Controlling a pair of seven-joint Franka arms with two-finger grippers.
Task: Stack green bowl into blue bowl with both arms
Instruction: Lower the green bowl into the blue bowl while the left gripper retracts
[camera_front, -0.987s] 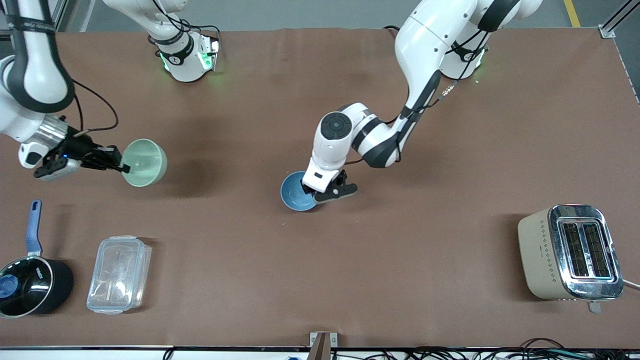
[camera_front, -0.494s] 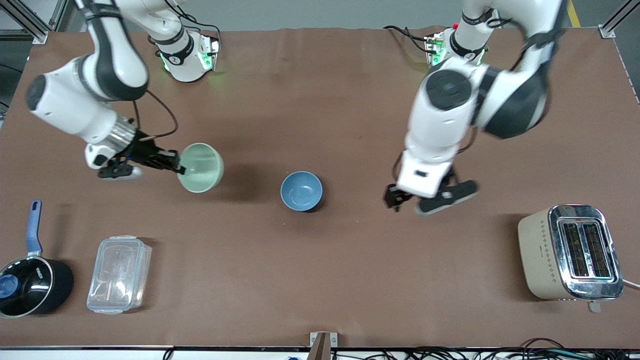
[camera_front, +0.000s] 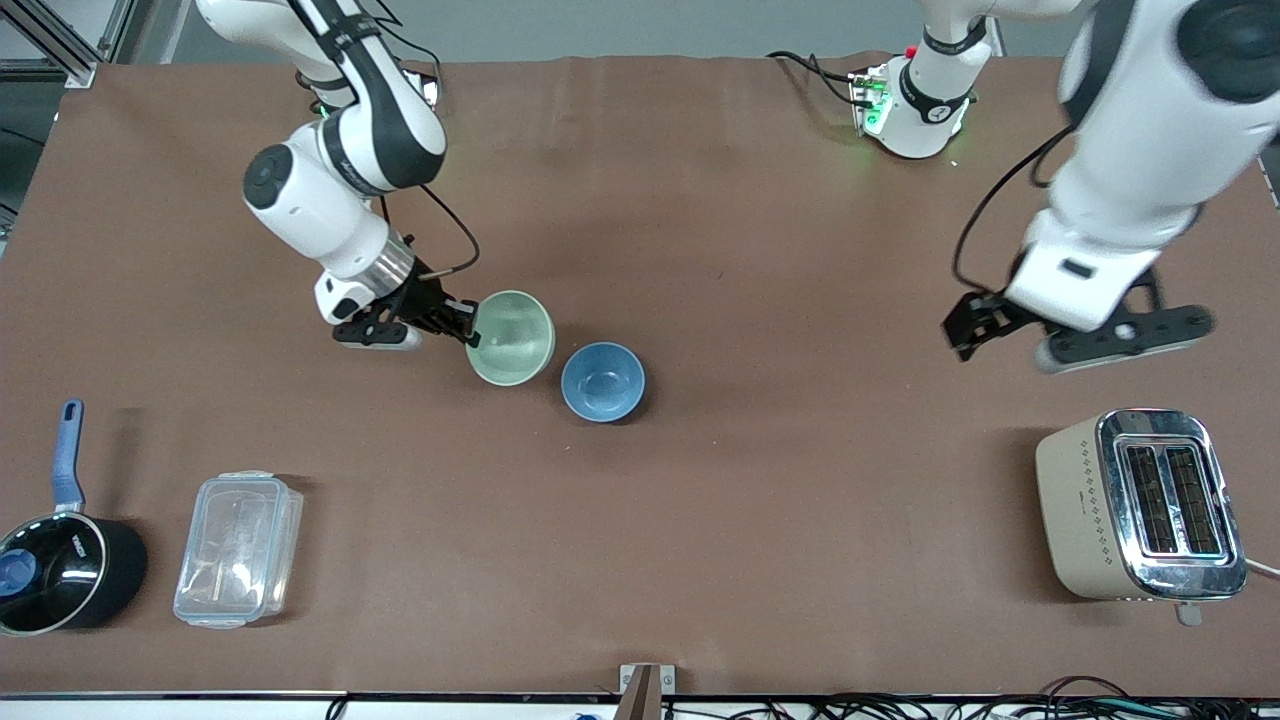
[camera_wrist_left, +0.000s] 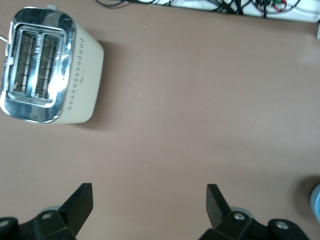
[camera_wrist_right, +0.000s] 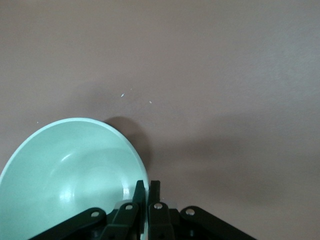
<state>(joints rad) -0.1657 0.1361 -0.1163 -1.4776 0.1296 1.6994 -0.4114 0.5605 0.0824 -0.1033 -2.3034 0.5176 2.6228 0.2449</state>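
The pale green bowl hangs tilted in the air, pinched at its rim by my right gripper, just beside the blue bowl toward the right arm's end. In the right wrist view the green bowl fills the lower corner, with my right gripper shut on its rim. The sky-blue bowl sits upright and empty on the brown table near the middle. My left gripper is open and empty, raised over the table toward the left arm's end, above the toaster's side. In the left wrist view my left gripper has its jaws wide apart.
A beige and chrome toaster stands near the front at the left arm's end, also in the left wrist view. A clear plastic box and a black saucepan with a blue handle sit near the front at the right arm's end.
My right gripper has carried the green bowl toward the blue bowl, now almost beside it. My left gripper let go of the blue bowl, rose and swung away toward the toaster's end.
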